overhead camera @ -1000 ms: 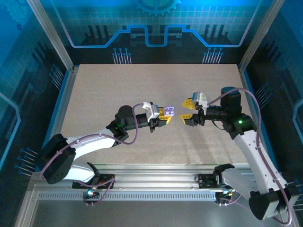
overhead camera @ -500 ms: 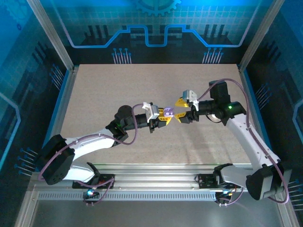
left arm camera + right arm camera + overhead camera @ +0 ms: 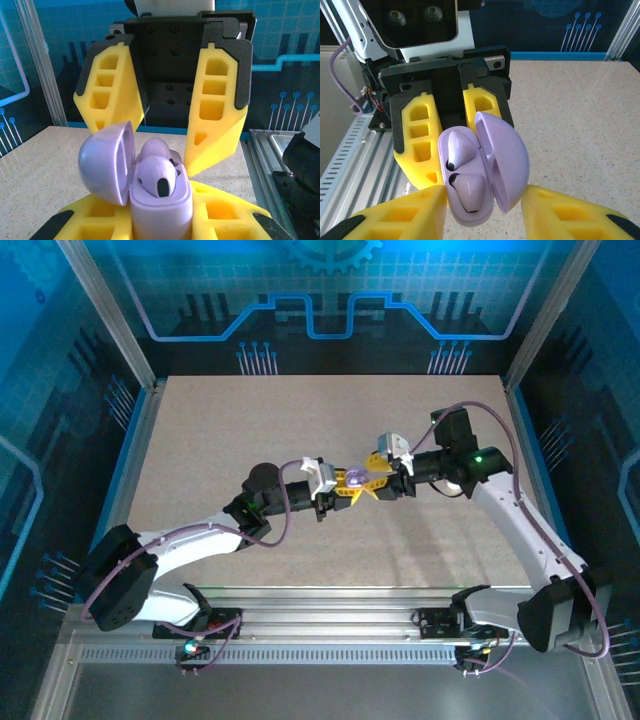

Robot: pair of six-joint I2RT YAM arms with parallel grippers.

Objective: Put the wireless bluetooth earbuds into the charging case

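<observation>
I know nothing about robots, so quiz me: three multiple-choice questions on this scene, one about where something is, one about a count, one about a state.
1. Where is the charging case?
A) lying on the table
B) gripped by the left gripper
C) resting on the metal rail

2. How many earbuds sit in it?
A) none
B) one
C) two

3. How is its lid?
A) hinged open
B) snapped shut
C) detached, lying on the table

Answers:
1 B: that gripper's yellow fingers clamp the base.
2 C: two sit side by side in the case.
3 A: the lid stands swung aside, still attached.
</observation>
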